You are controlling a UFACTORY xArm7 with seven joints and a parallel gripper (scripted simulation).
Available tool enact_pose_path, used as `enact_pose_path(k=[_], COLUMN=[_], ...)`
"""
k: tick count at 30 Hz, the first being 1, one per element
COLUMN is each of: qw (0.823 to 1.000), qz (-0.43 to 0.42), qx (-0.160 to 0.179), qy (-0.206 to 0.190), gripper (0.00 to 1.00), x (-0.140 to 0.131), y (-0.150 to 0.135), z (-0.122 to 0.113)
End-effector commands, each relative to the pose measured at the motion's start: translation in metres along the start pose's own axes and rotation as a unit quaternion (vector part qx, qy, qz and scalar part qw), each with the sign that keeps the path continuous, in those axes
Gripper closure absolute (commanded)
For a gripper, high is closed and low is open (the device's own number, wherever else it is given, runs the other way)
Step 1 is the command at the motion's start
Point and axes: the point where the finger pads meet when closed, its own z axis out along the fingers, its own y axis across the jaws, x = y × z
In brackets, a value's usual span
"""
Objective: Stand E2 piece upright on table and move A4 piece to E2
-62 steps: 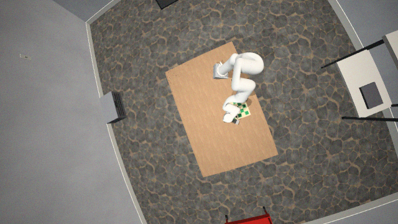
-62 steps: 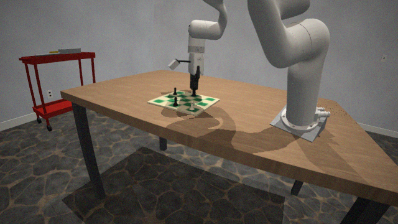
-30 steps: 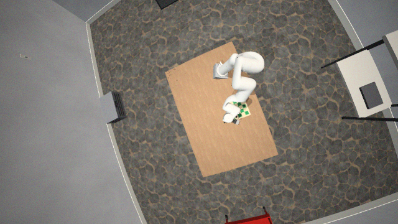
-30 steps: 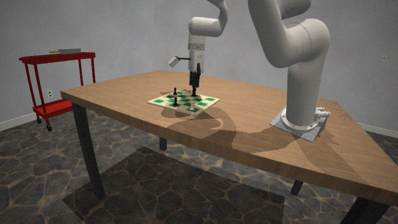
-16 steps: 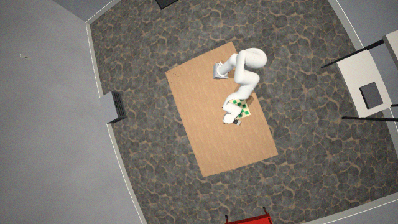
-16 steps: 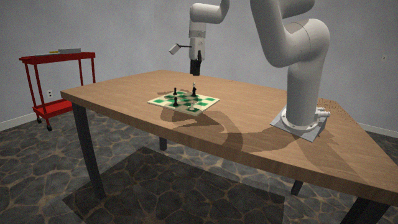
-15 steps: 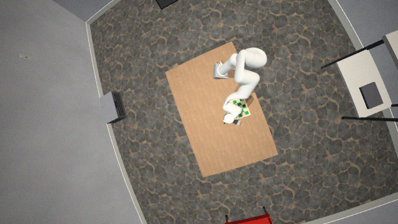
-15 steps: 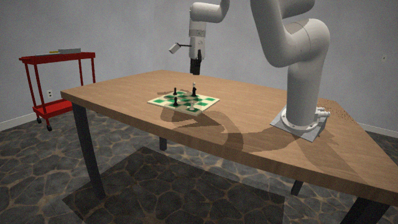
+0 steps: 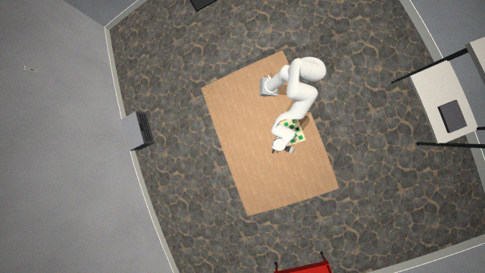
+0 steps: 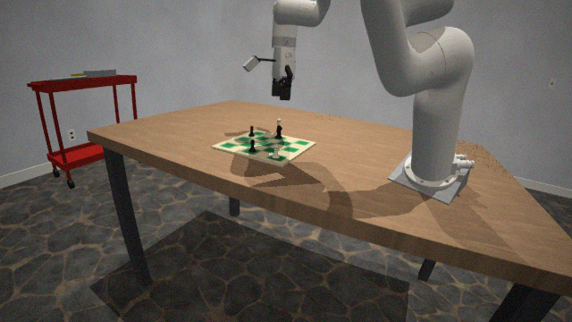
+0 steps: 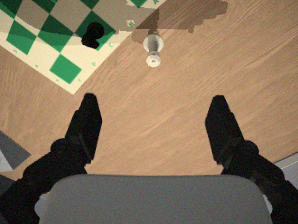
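The green and cream chessboard [image 10: 264, 145] lies on the wooden table; it also shows in the wrist view [image 11: 73, 10] at the upper left. A small white piece [image 11: 153, 50] stands on the bare table just off the board's edge, apparently upright. In the side view its white top [image 10: 279, 121] shows behind a black piece [image 10: 278, 131]. My gripper [image 11: 154, 107] [image 10: 281, 89] is open and empty, with its fingers spread wide. It hangs well above the table, over the white piece. A black piece [image 11: 93, 32] stands on a square near the board's edge.
Two more black pieces [image 10: 251, 131] [image 10: 252, 146] and a white piece [image 10: 275, 153] stand on the board. The arm's base [image 10: 431, 179] is bolted to the table at the right. A red cart [image 10: 82, 121] stands off to the left of the table.
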Motion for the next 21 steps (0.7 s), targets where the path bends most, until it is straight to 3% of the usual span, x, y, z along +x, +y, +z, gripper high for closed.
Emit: enact_pose_path(k=[1,21], qw=[1.000,1.000], qz=[0.000,-0.026], qx=[-0.003,-0.002], qy=[0.000,0.000], gripper=[0.00,0.00], x=[0.0000,0.0011], y=[0.0016,0.0011], z=[-0.0024,-0.0020])
